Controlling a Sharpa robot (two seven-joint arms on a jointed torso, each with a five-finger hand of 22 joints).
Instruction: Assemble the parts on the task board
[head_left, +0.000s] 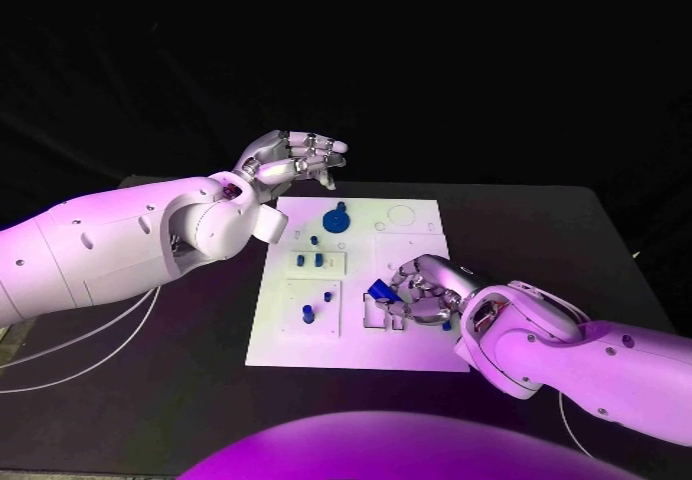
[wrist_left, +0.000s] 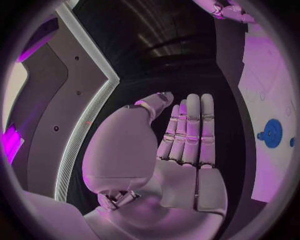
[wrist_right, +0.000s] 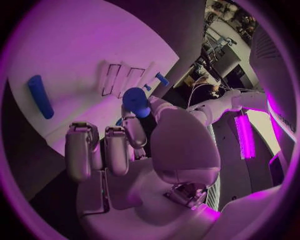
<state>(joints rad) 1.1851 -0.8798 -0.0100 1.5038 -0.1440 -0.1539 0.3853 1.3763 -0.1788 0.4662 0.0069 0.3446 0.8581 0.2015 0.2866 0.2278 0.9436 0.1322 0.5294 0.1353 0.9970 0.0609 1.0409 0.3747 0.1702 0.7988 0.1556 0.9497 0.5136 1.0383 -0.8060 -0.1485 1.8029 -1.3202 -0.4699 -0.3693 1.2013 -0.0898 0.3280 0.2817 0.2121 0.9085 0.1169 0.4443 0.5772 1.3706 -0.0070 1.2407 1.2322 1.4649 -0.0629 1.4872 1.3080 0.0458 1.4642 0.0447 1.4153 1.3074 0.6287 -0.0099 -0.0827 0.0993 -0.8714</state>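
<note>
Blue part (head_left: 382, 290) pinched by right robot hand (head_left: 421, 293) over task board (head_left: 404, 220).
Likely light, rigid, slick; best held by its sides. Left robot hand (head_left: 293, 157) spread, empty.

left hand (head_left: 293, 157) raised, right hand (head_left: 421, 289) curled

The task board (head_left: 361, 345) is set mid-desk (head_left: 548, 230). The right hand (head_left: 421, 290) is placed over its right-centre, a part (head_left: 381, 290) pinched there. The left hand (head_left: 293, 158) is held beyond its far-left corner.
</note>
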